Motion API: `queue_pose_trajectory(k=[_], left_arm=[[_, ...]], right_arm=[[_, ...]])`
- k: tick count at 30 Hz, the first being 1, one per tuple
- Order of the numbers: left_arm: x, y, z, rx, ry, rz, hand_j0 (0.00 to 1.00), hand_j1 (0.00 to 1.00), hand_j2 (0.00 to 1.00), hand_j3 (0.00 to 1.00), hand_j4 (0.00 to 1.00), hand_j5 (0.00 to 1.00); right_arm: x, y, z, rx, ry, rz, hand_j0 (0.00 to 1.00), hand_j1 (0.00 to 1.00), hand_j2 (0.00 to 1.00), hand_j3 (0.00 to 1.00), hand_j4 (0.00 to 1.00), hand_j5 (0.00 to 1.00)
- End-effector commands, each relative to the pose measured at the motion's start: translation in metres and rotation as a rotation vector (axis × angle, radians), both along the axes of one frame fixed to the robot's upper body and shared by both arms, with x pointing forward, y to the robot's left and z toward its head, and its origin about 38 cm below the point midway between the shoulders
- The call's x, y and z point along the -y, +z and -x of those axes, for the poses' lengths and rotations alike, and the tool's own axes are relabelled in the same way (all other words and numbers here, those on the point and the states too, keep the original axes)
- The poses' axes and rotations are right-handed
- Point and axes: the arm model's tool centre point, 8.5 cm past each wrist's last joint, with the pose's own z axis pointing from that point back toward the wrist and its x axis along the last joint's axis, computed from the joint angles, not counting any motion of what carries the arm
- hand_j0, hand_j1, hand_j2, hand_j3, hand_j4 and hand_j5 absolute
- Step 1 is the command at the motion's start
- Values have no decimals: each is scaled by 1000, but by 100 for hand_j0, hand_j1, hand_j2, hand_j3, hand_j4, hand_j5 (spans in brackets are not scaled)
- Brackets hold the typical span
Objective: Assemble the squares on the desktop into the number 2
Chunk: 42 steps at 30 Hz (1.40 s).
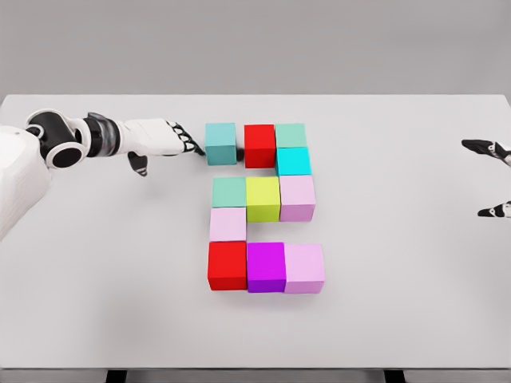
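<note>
On table (96,279): eleven cubes; left hand (164,137) open, fingertips touching teal cube (220,144).

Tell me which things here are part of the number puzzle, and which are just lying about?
Part of the job: the eleven coloured blocks, e.g. teal block by the left robot hand, red block.

Lying about: only a small dark thing, the table and right robot hand.

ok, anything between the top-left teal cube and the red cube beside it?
A small dark thing. In the head view a strip of table separates the teal cube from the red cube; left hand touches the teal cube's left side.
</note>
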Motion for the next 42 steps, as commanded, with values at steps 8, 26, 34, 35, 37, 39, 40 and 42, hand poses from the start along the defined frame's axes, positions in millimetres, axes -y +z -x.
queue_pose_trajectory(k=[8,26,34,35,37,39,40,42], left_arm=[[-16,-1,-9,-10,64,-13,100,100,100,100,100,100],[10,-1,-34,-14,90,-40,100,100,100,100,100,100],[8,-5,-35,-26,104,-42,100,100,100,100,100,100],[9,-5,-35,-26,102,-41,100,100,100,100,100,100],[10,-4,-35,-23,99,-46,100,100,100,100,100,100],[13,-2,-36,-16,93,-51,100,100,100,100,100,100],[14,-1,-37,-14,92,-50,100,100,100,100,100,100],[17,-2,-37,-15,88,-47,100,100,100,100,100,100]], right_arm=[[-3,1,-1,8,2,-15,100,100,100,100,100,100],[-5,-1,-2,8,4,-21,100,100,100,100,100,100],[-5,-2,-2,7,5,-16,100,100,100,100,100,100],[-5,-2,-2,7,5,-16,100,100,100,100,100,100],[-5,-2,-2,7,5,-16,100,100,100,100,100,100],[-5,-2,-2,7,3,-16,100,100,100,100,100,100],[-5,-2,-2,7,3,-16,100,100,100,100,100,100],[-4,-2,-1,5,1,-15,100,100,100,100,100,100]])
